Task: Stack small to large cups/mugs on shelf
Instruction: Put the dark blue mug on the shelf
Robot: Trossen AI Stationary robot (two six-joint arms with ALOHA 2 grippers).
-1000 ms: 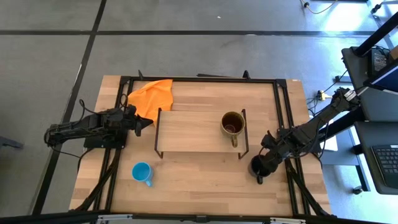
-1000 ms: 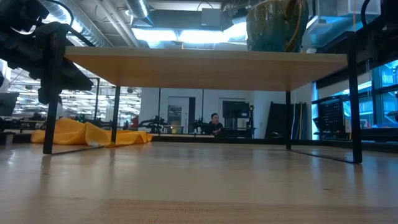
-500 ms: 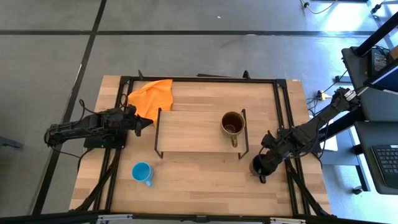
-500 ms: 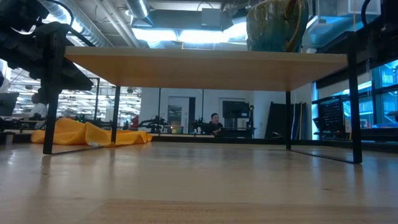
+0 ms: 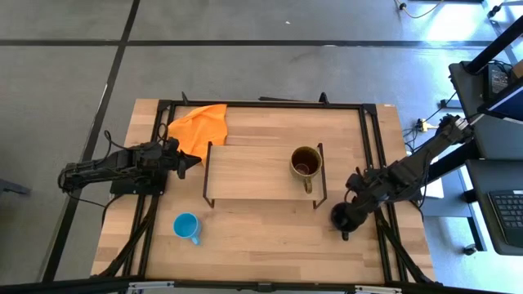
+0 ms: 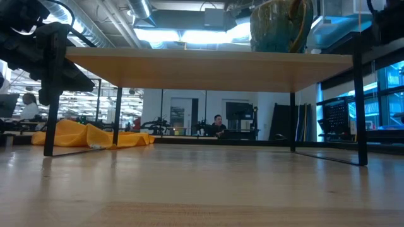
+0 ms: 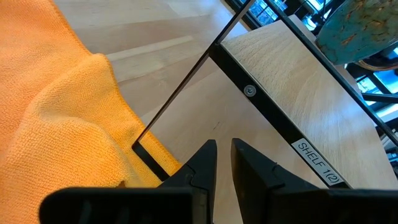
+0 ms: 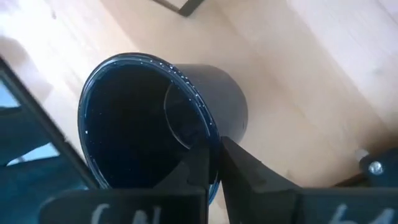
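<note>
Three mugs are counted in the high view: a blue mug [image 5: 187, 226] in the lower left of the frame on the worktop [image 5: 261, 237], an olive mug [image 5: 306, 163] at the right end of the shelf [image 5: 245, 173] near the centre, and a black mug [image 5: 341, 217] at lower right, just off the shelf's right legs. One shelf is seen, and one orange cloth [image 5: 198, 129] at upper left, lying beside the shelf's left end. Two arms are counted, one at each side of the frame.

The right end effector [image 8: 213, 163] is seen closed onto the black mug [image 8: 161, 124]: in the right wrist view its two fingers are pinched almost together across the rim, one finger inside the mug and one outside the wall. Whether the mug is resting on the worktop or raised off it cannot be told. In the high view this end effector [image 5: 347, 214] is found at the right of the frame, directly over the mug.

The left end effector [image 5: 191, 162] is placed at the left of the frame, between the cloth and the shelf's left edge. In the left wrist view its fingers [image 7: 202, 163] are shown nearly closed, a narrow gap left between them, with nothing held; the cloth [image 7: 56, 118] lies just beside them and the shelf's labelled edge [image 7: 292, 124] ahead.

In the low view the olive mug [image 6: 281, 25] is seen at upper right, standing on the shelf board [image 6: 208, 62].
</note>
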